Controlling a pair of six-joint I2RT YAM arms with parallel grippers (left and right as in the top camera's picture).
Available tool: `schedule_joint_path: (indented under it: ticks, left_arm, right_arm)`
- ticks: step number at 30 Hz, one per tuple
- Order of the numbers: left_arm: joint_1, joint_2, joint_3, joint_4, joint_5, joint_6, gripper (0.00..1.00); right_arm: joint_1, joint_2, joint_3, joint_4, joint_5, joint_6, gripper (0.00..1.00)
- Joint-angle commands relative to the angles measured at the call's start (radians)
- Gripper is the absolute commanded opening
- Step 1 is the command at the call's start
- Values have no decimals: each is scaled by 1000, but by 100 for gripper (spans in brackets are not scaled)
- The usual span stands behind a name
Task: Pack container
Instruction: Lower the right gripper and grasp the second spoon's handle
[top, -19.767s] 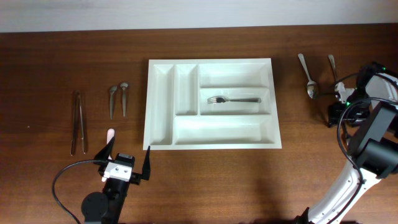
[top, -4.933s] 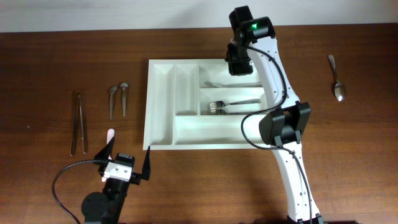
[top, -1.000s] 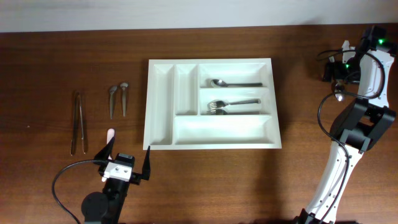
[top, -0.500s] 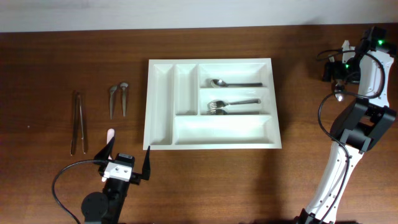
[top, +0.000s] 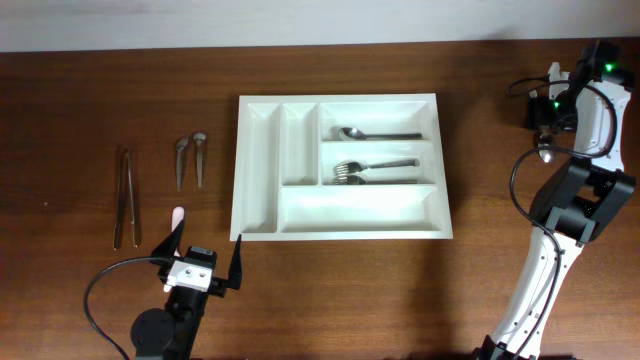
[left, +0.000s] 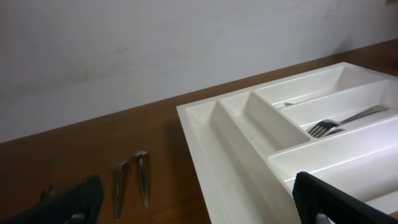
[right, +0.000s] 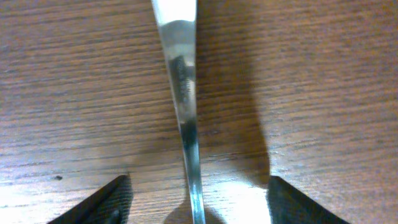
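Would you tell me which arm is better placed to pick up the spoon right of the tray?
Right: the right hand straddles the spoon, while the left hand sits across the tray.

Wooden table (top: 80, 100), metal tongs (top: 125, 165), two small utensils (top: 199, 150), white wall (top: 300, 20)

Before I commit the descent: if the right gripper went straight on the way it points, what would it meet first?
The spoon handle, lying on the wooden table between the right gripper's open fingers. Height above it is unclear, but nothing else shows in that line.
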Motion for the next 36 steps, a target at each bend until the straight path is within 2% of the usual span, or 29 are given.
schedule_joint_path:
  ticks: [1, 3, 4, 7, 8, 14, 25, 31, 36]
  left_arm:
    - [-4, -8, -3, -5, 0, -5, 99]
    - [-4, -8, -3, -5, 0, -5, 99]
    - [-4, -8, -3, -5, 0, -5, 99]
    - [-4, -8, -3, -5, 0, -5, 99]
    - [-4, -8, -3, -5, 0, -5, 99]
    - [-4, -8, -3, -5, 0, -5, 99]
    - [-4, -8, -3, -5, 0, -5, 99]
    - [-4, -8, -3, -5, 0, -5, 99]
    - [-4, -8, -3, -5, 0, -5, 99]
  right_arm:
    - [-1, 12, -28, -3, 54, -10, 66]
    - [-1, 12, -28, -3, 54, -10, 64]
    - [-1, 12, -29, -3, 54, -10, 57]
    - [-1, 12, -28, -3, 54, -10, 23]
    - [-1, 12, -29, -3, 54, -10, 17]
    - [-1, 12, -28, -3, 54, -9, 16]
    - [26, 11, -27, -1, 51, 6, 4]
    - [64, 11, -16, -2, 51, 7, 4]
    - [91, -3, 60, -7, 55, 132, 4]
